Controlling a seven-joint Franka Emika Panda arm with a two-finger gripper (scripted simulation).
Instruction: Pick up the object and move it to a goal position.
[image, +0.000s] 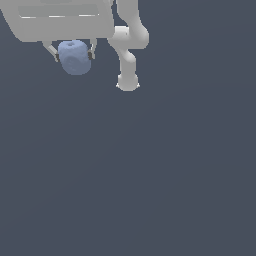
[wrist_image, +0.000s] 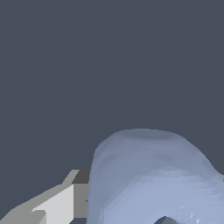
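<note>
The object (image: 74, 58) is a pale periwinkle-blue barrel-like lump with a small dimple on its upper face, near the top of the exterior view toward its left. My gripper (image: 73, 54) hangs from the grey hand above it, and its two fingers press against the lump's sides, shut on it. In the wrist view the object (wrist_image: 148, 179) fills the lower right of the picture, with one grey finger (wrist_image: 61, 203) beside it.
The arm's white links and base (image: 128, 82) stand to the exterior view's right of the object. Everything else in both views is a plain dark grey-blue surface.
</note>
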